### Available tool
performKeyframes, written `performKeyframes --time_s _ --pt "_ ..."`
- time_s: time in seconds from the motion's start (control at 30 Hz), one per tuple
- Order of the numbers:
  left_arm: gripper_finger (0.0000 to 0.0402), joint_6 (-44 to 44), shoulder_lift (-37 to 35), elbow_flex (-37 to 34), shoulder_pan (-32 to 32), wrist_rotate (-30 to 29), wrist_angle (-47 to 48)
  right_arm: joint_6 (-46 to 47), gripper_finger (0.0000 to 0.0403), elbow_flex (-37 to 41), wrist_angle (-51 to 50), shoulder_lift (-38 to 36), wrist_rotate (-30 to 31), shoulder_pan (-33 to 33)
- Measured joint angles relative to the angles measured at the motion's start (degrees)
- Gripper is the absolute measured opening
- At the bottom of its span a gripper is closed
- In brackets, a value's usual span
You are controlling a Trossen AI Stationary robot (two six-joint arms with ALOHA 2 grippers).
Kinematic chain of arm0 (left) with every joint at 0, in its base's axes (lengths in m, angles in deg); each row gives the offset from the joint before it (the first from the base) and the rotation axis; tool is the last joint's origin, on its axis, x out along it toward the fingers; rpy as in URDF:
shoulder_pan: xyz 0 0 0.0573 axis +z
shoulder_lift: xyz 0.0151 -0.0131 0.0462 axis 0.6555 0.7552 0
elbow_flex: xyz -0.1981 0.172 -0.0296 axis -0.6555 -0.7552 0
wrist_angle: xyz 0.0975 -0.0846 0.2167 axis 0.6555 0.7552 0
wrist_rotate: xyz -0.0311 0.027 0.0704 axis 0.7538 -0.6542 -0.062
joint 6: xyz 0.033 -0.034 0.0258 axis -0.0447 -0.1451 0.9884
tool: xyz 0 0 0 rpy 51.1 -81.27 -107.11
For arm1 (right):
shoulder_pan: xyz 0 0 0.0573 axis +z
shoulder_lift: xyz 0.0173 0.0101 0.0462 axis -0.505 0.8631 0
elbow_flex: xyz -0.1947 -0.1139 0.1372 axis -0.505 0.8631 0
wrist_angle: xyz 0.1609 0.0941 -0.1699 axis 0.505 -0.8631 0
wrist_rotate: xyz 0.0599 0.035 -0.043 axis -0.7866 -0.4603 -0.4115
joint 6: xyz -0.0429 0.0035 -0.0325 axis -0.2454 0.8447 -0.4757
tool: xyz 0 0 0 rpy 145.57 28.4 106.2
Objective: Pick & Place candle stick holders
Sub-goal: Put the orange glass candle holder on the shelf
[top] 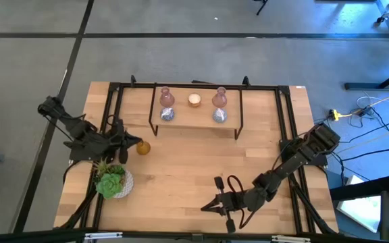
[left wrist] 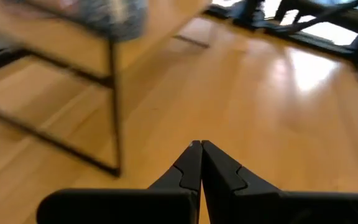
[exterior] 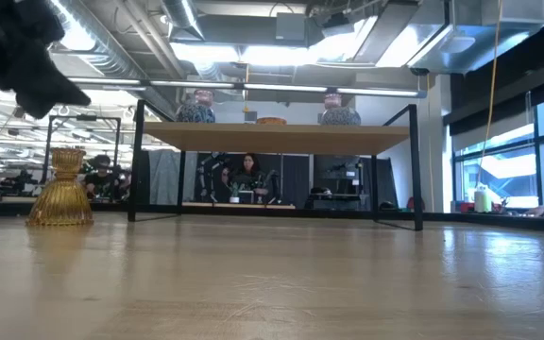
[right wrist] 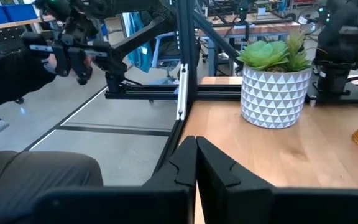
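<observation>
On the wooden counter stands a small raised shelf. On the shelf are five candle stick holders: two pink vase-shaped holders, two silvery-blue round holders just in front of them, and a cream-white holder between the pink ones. The amber holder stands on the counter, just beside the left end effector, whose fingers are pressed together and hold nothing. The right end effector is near the front edge, also closed and empty. A green succulent in a pale pot is at the left front.
</observation>
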Motion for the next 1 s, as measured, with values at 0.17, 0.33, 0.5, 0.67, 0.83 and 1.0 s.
performKeyframes --time_s 0.17,0.33,0.5,0.67,0.83,1.0 --pt "0.0002 -7.34 0.99 -0.83 2.53 -0.57 6.10 0.28 0.0006 0.00 -0.23 0.00 -0.34 -0.36" --pt "0.0002 -12.66 3.30 -0.83 5.64 6.08 12.53 0.31 0.0006 0.00 -0.44 0.00 -0.46 -0.32" --pt "0.0002 -12.74 6.95 -0.67 7.69 5.58 11.45 0.46 0.0006 0.00 -0.44 0.00 -0.48 -0.32" --pt "0.0002 -13.04 9.69 -0.67 9.15 4.29 10.48 0.48 0.0006 0.00 -0.42 0.00 -0.61 -0.32" --pt "0.0002 -12.99 10.47 -0.76 9.44 6.84 6.70 0.48 0.0006 0.00 -0.42 -0.02 -0.61 -0.32" --pt "0.0002 -13.64 11.15 -0.76 9.44 11.13 3.81 0.48 0.0006 0.00 -0.42 -0.02 -0.61 -0.32"
